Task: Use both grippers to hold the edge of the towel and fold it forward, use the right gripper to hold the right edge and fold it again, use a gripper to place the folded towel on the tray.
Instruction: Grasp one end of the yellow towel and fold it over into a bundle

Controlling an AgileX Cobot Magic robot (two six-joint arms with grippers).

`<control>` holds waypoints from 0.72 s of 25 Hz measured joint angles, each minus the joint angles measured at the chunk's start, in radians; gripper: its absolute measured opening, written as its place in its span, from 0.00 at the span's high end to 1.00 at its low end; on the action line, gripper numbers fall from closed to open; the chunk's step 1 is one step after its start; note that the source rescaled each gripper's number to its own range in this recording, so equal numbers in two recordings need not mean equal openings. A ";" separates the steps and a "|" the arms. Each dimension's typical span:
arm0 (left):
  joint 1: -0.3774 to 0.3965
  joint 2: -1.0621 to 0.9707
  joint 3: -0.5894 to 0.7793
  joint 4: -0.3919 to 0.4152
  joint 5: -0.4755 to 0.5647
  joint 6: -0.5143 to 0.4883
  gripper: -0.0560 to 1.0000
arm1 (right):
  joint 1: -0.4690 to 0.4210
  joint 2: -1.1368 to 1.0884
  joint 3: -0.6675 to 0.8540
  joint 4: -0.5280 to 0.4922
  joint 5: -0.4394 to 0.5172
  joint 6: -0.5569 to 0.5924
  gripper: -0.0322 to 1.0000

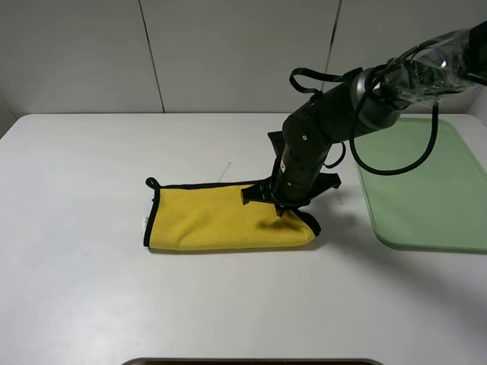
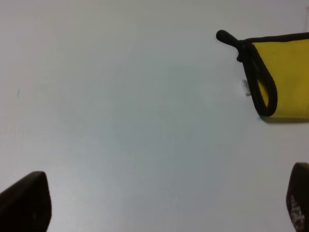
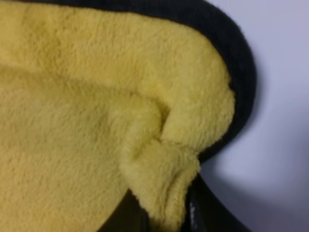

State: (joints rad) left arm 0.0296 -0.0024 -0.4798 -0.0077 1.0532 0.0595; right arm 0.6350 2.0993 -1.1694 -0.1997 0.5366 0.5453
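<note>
The yellow towel (image 1: 221,217) lies folded into a long strip on the white table, black trim along its far and left sides, with a small black loop (image 1: 152,182) at its far left corner. My right gripper (image 1: 283,209) is down on the strip's right end. In the right wrist view its jaws pinch a bunched fold of the yellow towel (image 3: 159,169) beside the black-trimmed edge (image 3: 241,87). My left gripper (image 2: 159,208) is open over bare table; the towel's looped corner (image 2: 251,63) lies well off from its fingertips (image 2: 26,203). The left arm is out of the exterior high view.
The pale green tray (image 1: 426,182) sits at the right of the table, holding nothing, a short gap from the towel's right end. A small white tag (image 2: 246,87) sticks out at the towel's left edge. A dark rim (image 1: 251,362) shows at the table's near edge.
</note>
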 joint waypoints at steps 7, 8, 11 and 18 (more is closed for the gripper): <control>0.000 0.000 0.000 0.000 0.000 0.000 0.00 | 0.000 -0.042 0.009 -0.067 0.095 -0.011 0.84; 0.000 0.000 0.000 0.000 0.000 0.000 0.00 | 0.000 -0.054 0.009 -0.081 0.110 -0.011 0.84; 0.000 0.000 0.000 0.000 0.000 0.000 0.00 | 0.000 -0.094 0.009 -0.122 0.157 -0.013 0.84; 0.000 0.000 0.000 0.000 0.000 0.000 0.00 | 0.000 -0.171 0.009 -0.214 0.240 -0.015 0.84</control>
State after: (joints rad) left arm 0.0296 -0.0024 -0.4798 -0.0077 1.0532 0.0595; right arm 0.6350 1.9287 -1.1600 -0.4139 0.7768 0.5307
